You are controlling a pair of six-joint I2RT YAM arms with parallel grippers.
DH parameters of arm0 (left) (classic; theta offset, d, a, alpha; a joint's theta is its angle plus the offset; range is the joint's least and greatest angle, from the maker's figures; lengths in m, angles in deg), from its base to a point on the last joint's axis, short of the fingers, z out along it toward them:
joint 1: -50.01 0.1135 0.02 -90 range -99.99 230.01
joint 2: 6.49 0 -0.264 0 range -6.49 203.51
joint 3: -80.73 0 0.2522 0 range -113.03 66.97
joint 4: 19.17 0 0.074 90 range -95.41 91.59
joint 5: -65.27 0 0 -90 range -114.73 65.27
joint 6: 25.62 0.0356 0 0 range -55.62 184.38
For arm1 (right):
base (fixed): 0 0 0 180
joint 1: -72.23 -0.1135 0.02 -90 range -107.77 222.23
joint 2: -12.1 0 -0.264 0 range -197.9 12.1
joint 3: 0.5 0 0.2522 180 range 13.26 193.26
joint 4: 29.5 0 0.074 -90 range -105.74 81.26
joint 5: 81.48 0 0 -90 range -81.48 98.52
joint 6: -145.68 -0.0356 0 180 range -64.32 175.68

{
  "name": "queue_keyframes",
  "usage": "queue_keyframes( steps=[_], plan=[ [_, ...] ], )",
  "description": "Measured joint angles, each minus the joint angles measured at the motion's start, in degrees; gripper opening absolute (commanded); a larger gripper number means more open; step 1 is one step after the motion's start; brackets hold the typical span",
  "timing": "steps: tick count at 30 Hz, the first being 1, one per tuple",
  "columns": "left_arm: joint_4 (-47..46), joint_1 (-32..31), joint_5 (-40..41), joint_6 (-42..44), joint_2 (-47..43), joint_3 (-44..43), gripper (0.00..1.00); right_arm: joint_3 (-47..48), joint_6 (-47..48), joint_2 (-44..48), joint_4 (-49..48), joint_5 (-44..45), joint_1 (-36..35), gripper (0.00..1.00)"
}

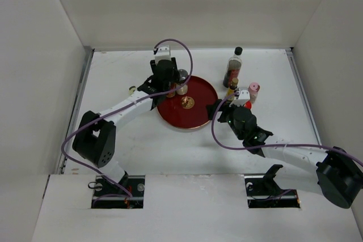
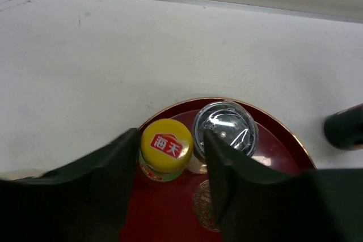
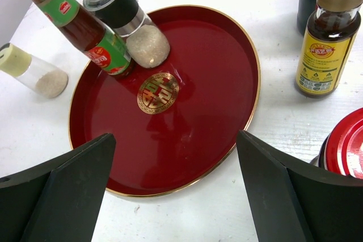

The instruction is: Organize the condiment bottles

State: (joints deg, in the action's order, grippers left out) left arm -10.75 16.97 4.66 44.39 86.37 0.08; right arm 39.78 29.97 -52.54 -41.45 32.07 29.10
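Red tray [image 3: 193,134] bare in front; sauce bottle [image 3: 85,29], grey-capped shaker [image 3: 127,18], perhaps touching, at far rim.

Glossy red tray [image 3: 193,123] with gilt rim, clear glass grey-capped jar [image 3: 127,24], matt white table [image 2: 170,43], smooth-topped yellow-capped bottle [image 2: 166,145]

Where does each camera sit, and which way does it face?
Top external: above and behind, looking down on the table; both arms show.
Left wrist: on the left arm, looking down past the left end effector at the yellow-capped bottle and grey-capped shaker.
Right wrist: on the right arm, facing across the red tray; the right end effector frames it.
Both wrist views share those three things.
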Motion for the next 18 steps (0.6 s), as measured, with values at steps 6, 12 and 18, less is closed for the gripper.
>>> queue_keyframes(
  steps=[6, 12, 18],
  plan=[
    [-1.42, 0.00, 0.42, -0.35, -4.35, 2.84, 0.86, 0.00, 0.00, 0.09, 0.00, 0.00, 0.00, 0.94],
    [-1.77, 1.11, 1.95, -0.42, -17.79, 6.78, 0.89, 0.00, 0.00, 0.09, 0.00, -0.02, 0.00, 0.95],
    [0.96, 4.70, 6.23, -2.75, -29.46, 15.50, 0.87, 0.00, 0.00, 0.09, 0.00, -0.02, 0.00, 0.95]
  ],
)
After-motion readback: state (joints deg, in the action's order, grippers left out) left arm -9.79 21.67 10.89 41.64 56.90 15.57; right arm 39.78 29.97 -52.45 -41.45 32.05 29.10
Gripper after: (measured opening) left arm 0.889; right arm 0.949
